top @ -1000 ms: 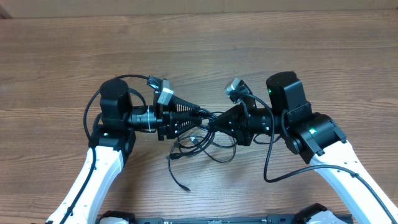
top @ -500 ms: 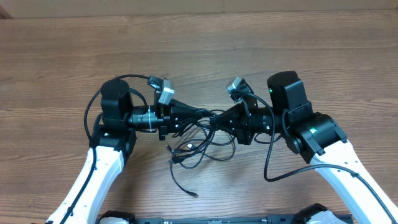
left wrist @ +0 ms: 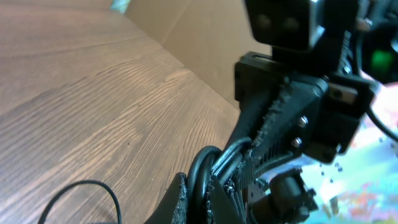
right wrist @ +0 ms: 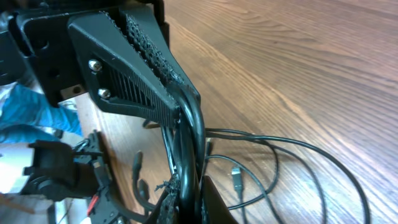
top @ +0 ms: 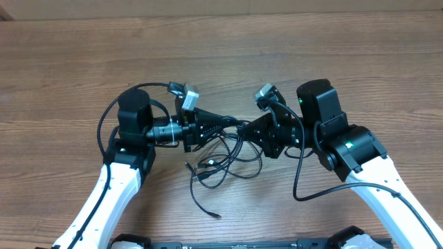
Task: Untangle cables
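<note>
The cables [top: 221, 162] are thin black cords in a loose tangle at the middle of the table, and one plug end [top: 218, 216] trails toward the front. My left gripper [top: 232, 124] and right gripper [top: 246, 130] meet tip to tip just above the tangle. The left wrist view shows the left gripper [left wrist: 208, 186] shut on a black cable loop [left wrist: 202, 168], with the right gripper's fingers [left wrist: 280, 118] directly opposite. In the right wrist view the right gripper [right wrist: 193, 186] is shut on the same bundle of cables [right wrist: 189, 124]. More loops [right wrist: 280, 149] and a small plug [right wrist: 236, 177] lie on the wood beyond.
The wooden table [top: 228, 55] stretches bare behind the arms to a light wall edge [top: 208, 5]. Thicker black wires [top: 104, 121] [top: 299, 183] belonging to the arms loop beside the left arm and the right arm.
My left gripper has closed on the cable strand and edged right toward the right gripper. The hanging loops and trailing plug end have shifted slightly. The right gripper stays shut in place.
</note>
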Motion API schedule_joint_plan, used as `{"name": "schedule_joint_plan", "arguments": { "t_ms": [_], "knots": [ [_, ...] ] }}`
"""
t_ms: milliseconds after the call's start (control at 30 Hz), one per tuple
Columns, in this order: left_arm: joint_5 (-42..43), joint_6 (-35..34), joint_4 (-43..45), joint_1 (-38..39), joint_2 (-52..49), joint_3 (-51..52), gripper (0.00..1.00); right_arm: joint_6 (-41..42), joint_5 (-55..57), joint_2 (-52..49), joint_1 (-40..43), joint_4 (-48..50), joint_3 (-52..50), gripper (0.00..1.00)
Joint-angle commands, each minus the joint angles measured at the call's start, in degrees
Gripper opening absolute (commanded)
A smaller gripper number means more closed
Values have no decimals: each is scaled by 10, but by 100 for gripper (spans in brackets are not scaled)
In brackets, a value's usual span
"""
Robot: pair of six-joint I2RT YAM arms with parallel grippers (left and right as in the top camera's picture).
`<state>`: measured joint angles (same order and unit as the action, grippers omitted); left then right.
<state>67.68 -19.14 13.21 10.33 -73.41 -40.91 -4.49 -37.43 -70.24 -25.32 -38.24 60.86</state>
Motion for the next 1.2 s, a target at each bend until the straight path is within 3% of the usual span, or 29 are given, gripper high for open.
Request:
{"name": "schedule_joint_plan", "arguments": {
  "t_ms": [0,567,1067,1167],
  "knots": [
    [-134,-94,3,-14,0,-4,4,-2,23,13,-1,-13,14,4],
    [-243,-306,3,-14,0,-4,4,-2,22,-13,-1,-14,14,4],
    [-264,-319,0,-13,0,-4,4,-2,23,-19,-1,-13,14,4],
    [-250,-307,-7,-13,0,-4,4,-2,23,-19,-1,-13,14,8]
  ]
}}
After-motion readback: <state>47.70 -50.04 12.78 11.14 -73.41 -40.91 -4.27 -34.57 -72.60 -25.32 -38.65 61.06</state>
